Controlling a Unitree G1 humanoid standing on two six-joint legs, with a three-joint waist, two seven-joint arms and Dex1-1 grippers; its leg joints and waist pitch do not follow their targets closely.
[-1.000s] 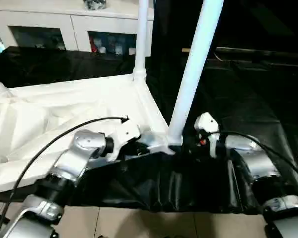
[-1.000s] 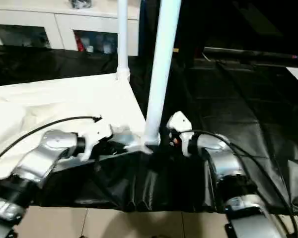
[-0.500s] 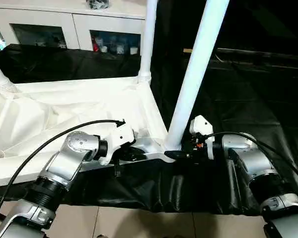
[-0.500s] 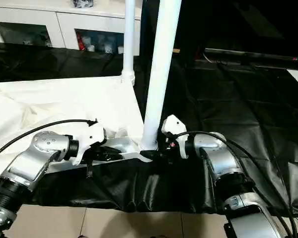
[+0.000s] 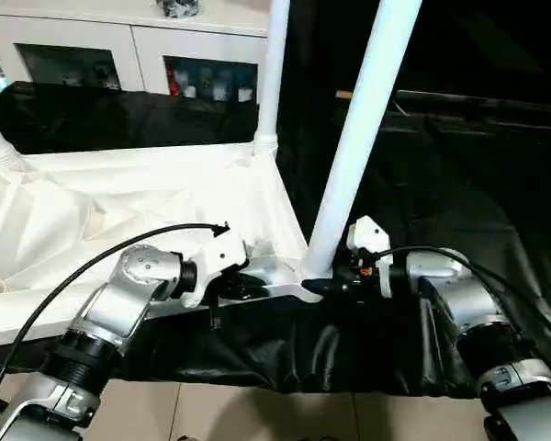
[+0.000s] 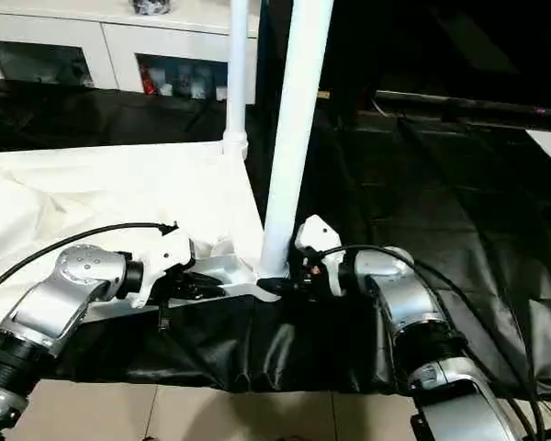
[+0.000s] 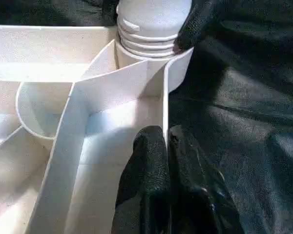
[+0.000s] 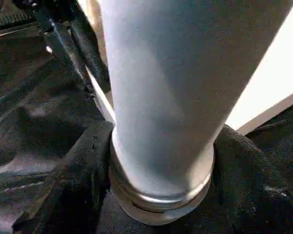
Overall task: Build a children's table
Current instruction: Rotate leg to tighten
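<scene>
- Across the left eye view, the children's table (image 5: pixel 147 197) is lying upside down on a black cloth (image 5: pixel 459 165), its ribbed underside facing up and its legs standing in the corner sockets. The left gripper (image 5: pixel 234 287) is clamped on the near rim, while the right gripper (image 5: pixel 335 285) is gripping the foot of the near leg (image 5: pixel 354 156).
- From the right eye view, the far leg (image 6: pixel 235 73) is rising upright in front of a white cabinet (image 6: pixel 92 46). Judging by the thin moulded walls, the piece is probably light and fairly stiff (though smooth, so likely slippery).
- Along the left wrist view, the fingers (image 7: pixel 149 161) are pinching the thin rim wall between them, just short of the corner socket (image 7: pixel 149 63); a rib edge looks like a sound hold.
- Close up in the right wrist view, the fingers (image 8: pixel 85 165) are wrapping the leg's ringed base from both sides, gripping it low, where leverage seems best.
</scene>
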